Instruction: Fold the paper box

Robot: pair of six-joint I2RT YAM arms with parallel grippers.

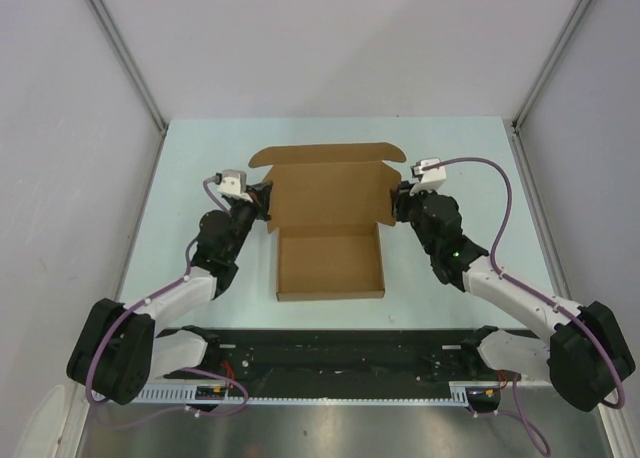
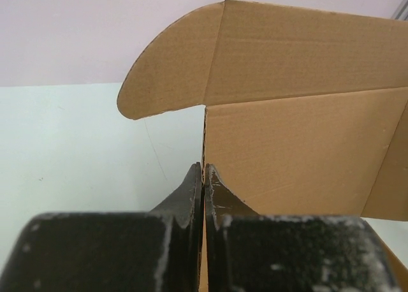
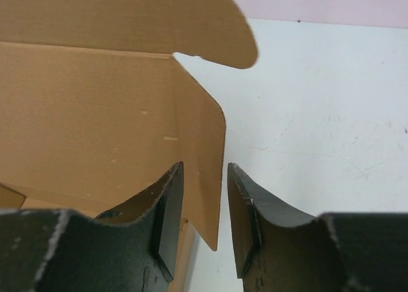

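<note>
The smooth pale-green table (image 1: 200, 158) holds the paper box (image 1: 330, 263) at its middle: a shallow tray of brown corrugated card, lid raised at the far side (rounded corner flaps). The left gripper (image 1: 266, 206) pinches the lid's left edge; the right gripper (image 1: 396, 206) has its fingers apart, straddling the right flap.

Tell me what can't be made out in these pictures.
- Top view: claw contact with the paper box, too small.
- Left wrist view: most of the tray, hidden behind the left claw.
- Right wrist view: most of the tray, hidden behind the right claw; lid cut off left.
</note>
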